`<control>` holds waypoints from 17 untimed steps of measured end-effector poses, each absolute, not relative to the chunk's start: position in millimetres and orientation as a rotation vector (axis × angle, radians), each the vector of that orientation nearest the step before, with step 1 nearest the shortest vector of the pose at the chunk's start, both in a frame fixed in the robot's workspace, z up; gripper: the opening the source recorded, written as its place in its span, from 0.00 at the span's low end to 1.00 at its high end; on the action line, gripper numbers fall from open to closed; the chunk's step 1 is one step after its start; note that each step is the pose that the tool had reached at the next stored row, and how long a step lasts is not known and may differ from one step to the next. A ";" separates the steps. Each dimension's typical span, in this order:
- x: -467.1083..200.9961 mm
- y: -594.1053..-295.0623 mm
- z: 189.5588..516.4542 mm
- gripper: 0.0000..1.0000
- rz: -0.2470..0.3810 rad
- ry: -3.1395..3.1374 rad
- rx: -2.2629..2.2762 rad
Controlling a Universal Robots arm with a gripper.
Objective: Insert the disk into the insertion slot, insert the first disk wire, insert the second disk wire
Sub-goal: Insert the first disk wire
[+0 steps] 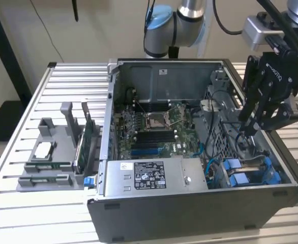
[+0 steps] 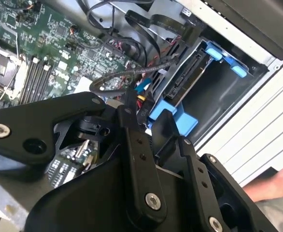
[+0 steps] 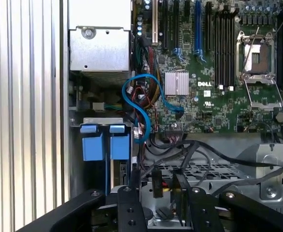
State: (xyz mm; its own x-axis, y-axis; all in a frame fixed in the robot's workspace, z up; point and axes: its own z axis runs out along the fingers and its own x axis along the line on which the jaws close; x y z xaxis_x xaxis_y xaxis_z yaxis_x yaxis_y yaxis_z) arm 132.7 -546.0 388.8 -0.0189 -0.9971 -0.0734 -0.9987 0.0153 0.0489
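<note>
Hand: the hand is hanging inside the open computer case, at the exterior view's right. Its fingers are standing apart with a clear gap between them.
Gap: in the first wrist view a black cable end is showing between the fingers. Whether it is touching them cannot be told.
Disk: the disk is sitting in its blue carrier inside the insertion slot, at the case's near corner, just below the hand.
Wires: black cables are looping between the disk and the motherboard. A blue cable is curling beside the carrier's tabs.
Surroundings: the power-supply box is lying beside the slot, and the case is resting on the slatted table.
</note>
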 end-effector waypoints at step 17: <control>128.8 -545.8 388.5 0.19 0.143 2.221 -2.182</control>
